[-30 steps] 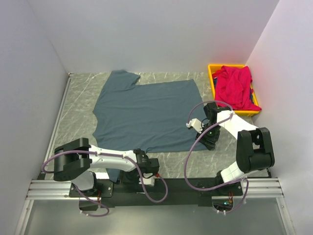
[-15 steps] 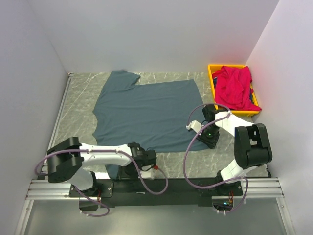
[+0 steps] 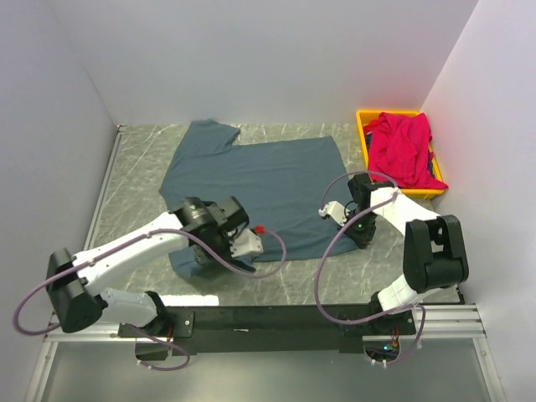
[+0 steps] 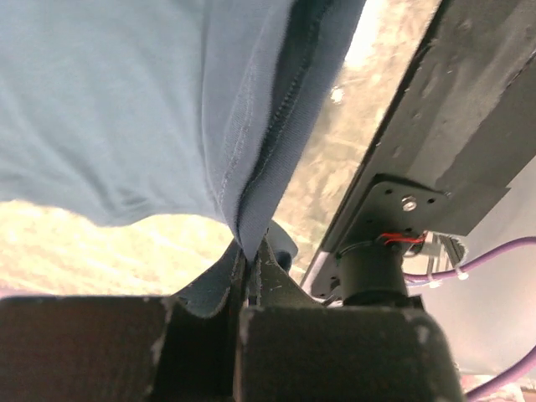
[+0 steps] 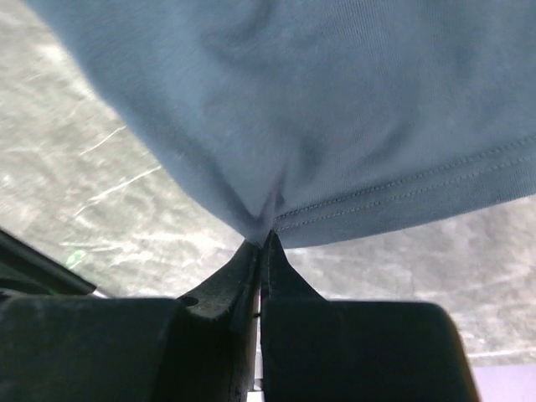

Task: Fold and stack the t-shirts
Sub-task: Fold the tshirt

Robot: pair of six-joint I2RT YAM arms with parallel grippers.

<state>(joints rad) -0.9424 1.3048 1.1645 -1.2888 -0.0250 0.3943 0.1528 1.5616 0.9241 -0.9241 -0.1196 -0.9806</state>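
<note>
The slate blue-grey t-shirt (image 3: pixel 251 180) lies spread on the marble tabletop, collar end at the far left. My left gripper (image 4: pixel 249 251) is shut on a fold of its near-left hem (image 4: pixel 276 126), which hangs down from the jaws. In the top view that gripper (image 3: pixel 219 228) is over the shirt's near-left part. My right gripper (image 5: pixel 264 236) is shut on the shirt's near-right hem corner (image 5: pixel 377 201), low over the table. In the top view it (image 3: pixel 358 228) is at that corner. The red t-shirt (image 3: pixel 404 151) sits bunched in the yellow bin (image 3: pixel 362 126).
The yellow bin stands at the far right corner against the white wall. White walls close the left, back and right sides. Bare marble table (image 3: pixel 134 167) shows left of the shirt and along the near edge. The black arm rail (image 3: pixel 276 322) runs across the front.
My left arm has swung from the near edge up over the shirt's near-left part, bringing the hem with it. The right gripper has shut on the near-right corner.
</note>
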